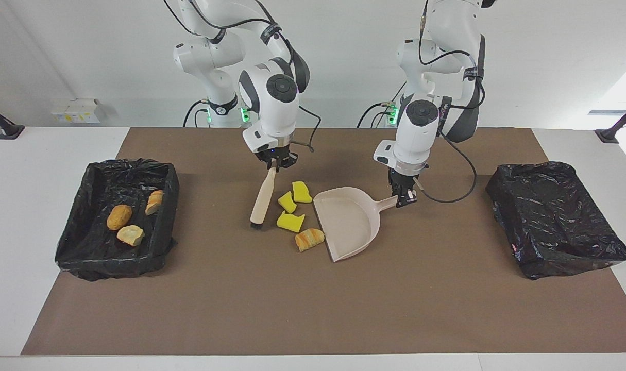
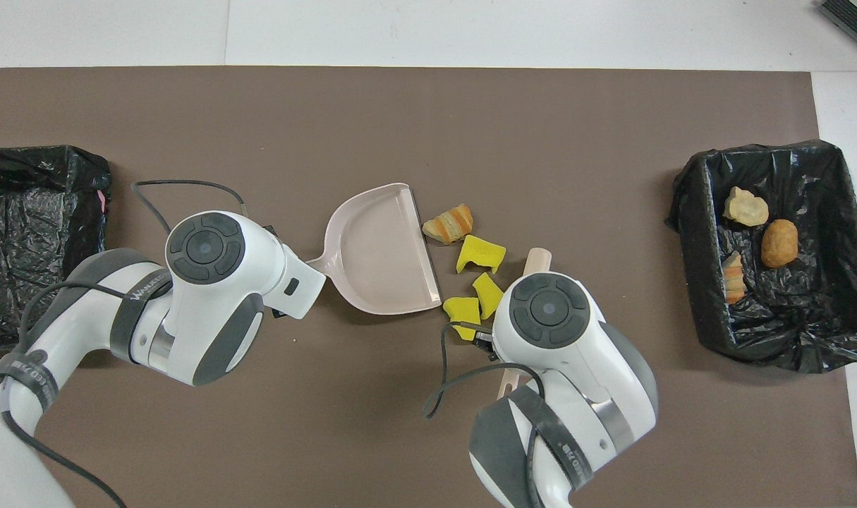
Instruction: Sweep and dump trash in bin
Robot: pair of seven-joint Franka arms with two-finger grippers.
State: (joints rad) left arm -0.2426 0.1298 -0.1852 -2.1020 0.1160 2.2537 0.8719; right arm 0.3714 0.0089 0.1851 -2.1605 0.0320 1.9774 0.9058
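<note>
While three lumps [image 1: 132,219] sit binned, yellow scraps [image 1: 291,206] crowd the dustpan [image 1: 350,221].

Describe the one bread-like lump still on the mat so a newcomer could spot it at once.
Start at the beige dustpan mid-table, held by the left hand. Four scraps lie at its open mouth. The bread-like lump lies farthest from the robots, orange-tan and striped; the other three scraps are bright yellow.
</note>
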